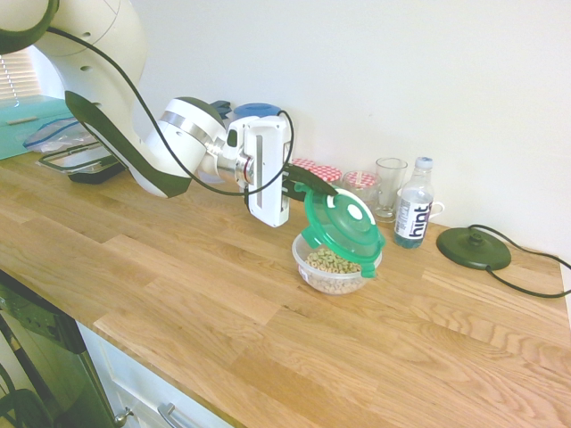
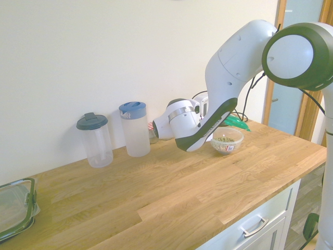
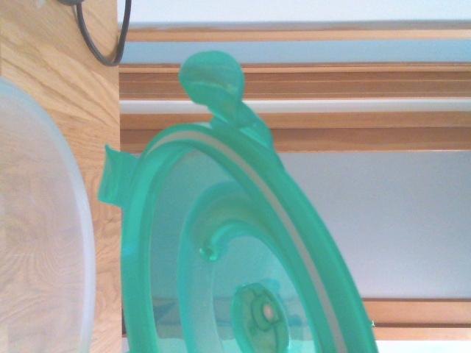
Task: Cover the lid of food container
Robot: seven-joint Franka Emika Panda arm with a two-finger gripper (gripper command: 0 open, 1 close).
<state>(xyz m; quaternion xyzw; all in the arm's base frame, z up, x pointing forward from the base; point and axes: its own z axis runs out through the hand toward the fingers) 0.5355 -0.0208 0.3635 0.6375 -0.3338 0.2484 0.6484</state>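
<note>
The round green lid [image 1: 341, 225] with a white centre disc hangs tilted over the food container [image 1: 335, 270], its lower edge close to the bowl's rim. My gripper [image 1: 308, 185] is shut on the lid's upper edge, coming in from the left. The container is a round clear bowl with pale cereal rings inside, standing on the wooden counter. From the other side, the bowl [image 2: 226, 140] shows behind my forearm with a strip of green lid [image 2: 235, 123] above it. The wrist view is filled by the lid's underside [image 3: 243, 257], with the bowl's rim [image 3: 66, 220] beside it.
Behind the bowl stand red-checked jars [image 1: 359, 185], a drinking glass [image 1: 389, 186], a water bottle [image 1: 413, 214] and a dark round base [image 1: 473, 247] with a cable. A rectangular dark-rimmed container [image 1: 85, 160] sits at the back left. Two lidded jugs [image 2: 134, 129] stand against the wall.
</note>
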